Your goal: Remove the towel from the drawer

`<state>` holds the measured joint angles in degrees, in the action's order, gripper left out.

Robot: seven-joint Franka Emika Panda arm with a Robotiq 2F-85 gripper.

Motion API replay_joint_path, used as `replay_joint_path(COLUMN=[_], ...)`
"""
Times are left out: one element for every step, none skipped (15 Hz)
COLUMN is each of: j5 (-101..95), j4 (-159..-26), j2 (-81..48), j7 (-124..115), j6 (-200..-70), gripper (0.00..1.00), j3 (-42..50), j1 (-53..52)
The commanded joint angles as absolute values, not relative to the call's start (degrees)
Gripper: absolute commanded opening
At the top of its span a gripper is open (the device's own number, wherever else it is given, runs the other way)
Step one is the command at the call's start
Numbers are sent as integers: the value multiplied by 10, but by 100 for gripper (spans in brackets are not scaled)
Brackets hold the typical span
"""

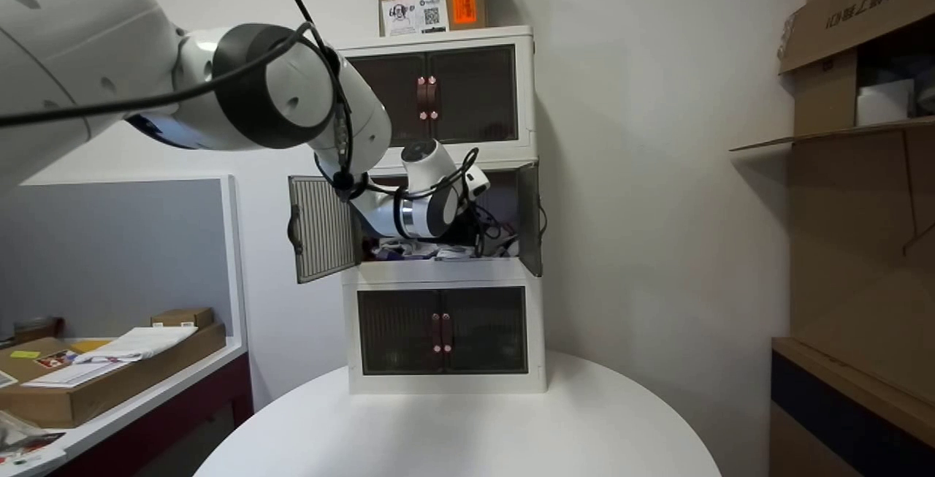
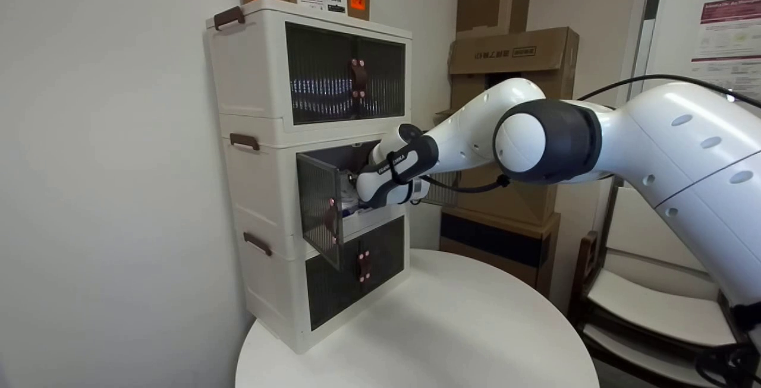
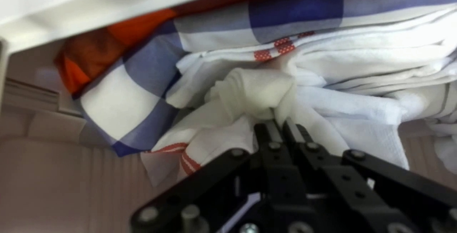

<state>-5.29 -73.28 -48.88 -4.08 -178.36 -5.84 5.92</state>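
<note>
A white towel [image 3: 250,90] with red-striped edges lies bunched in the wrist view, among other folded cloths. My gripper [image 3: 277,123] has its fingers nearly together, with a fold of this towel pinched at the tips. The drawer is the middle compartment of a white cabinet, its sill [image 1: 438,270] showing in an exterior view. Its left door [image 1: 325,229] and right door [image 1: 529,218] stand open; the left door also shows in an exterior view [image 2: 321,207]. My wrist reaches into this compartment, and the fingers are hidden in both exterior views.
A blue-and-white checked cloth [image 3: 142,72], an orange cloth [image 3: 89,58] and a stack of white cloths [image 3: 375,54] lie beside the held towel. A white edge [image 3: 89,11] crosses the wrist view's top left. The cabinet stands on a round white table [image 2: 446,328].
</note>
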Motion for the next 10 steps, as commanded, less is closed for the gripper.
replay_joint_path(j5=[-57, -58, -58, -56, -53, -50, -49, -47, -46, -46], j4=[-839, -872, -897, -923, -950, -975, -998, -1018, -1037, -1057], j2=[-418, -400, -384, -369, -353, -338, -323, -312, -300, -289], j7=[25, 46, 68, 84, 100, 111, 118, 128, 137, 146], j6=[-1786, -1791, -1789, -1789, -1789, -1787, -1785, -1781, -1771, -1760], gripper=[1, 1, 1, 1, 1, 1, 1, 1, 1, 1], j3=[-173, -213, -256, -292, -329, -363, -389, -422, -452, -481], j1=[135, 164, 196, 225, 257, 287, 314, 345, 377, 409])
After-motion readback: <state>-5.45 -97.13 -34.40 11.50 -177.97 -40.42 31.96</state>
